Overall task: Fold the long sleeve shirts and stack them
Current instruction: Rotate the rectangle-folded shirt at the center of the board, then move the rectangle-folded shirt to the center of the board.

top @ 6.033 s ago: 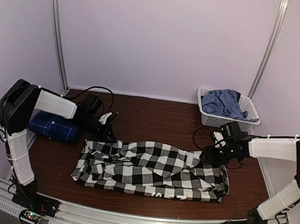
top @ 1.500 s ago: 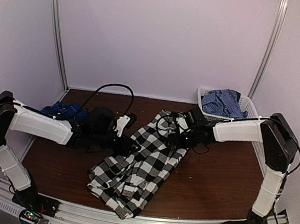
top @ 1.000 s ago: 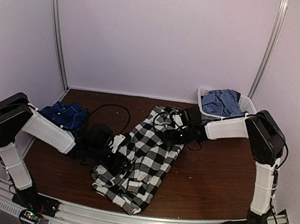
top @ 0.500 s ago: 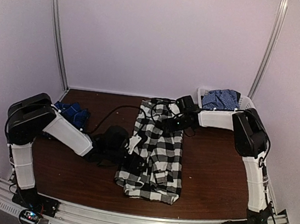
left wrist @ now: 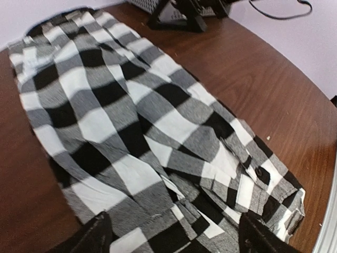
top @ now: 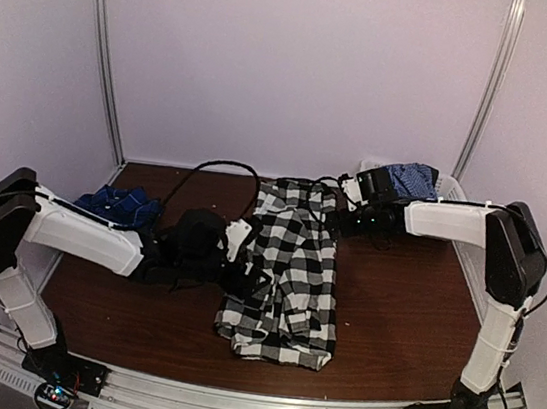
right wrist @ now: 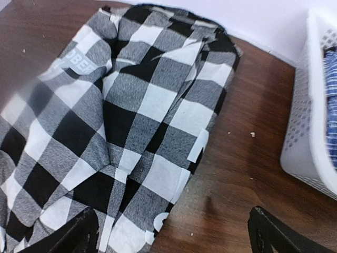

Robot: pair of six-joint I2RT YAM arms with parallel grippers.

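A black-and-white checked shirt (top: 289,277) lies in a long folded strip at the centre of a brown table (top: 400,312), running from 12 to 6 o'clock. The left gripper (left wrist: 174,240) is over its 9 o'clock edge, fingers spread wide and pinching nothing. The right gripper (right wrist: 174,234), also spread and empty, is at the shirt's 1 o'clock. A blue shirt (top: 117,206) lies at 9 o'clock. A white basket (right wrist: 310,142) stands at 2 o'clock.

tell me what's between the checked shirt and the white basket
Only bare table, seen in the right wrist view; the right gripper hangs above that stretch.
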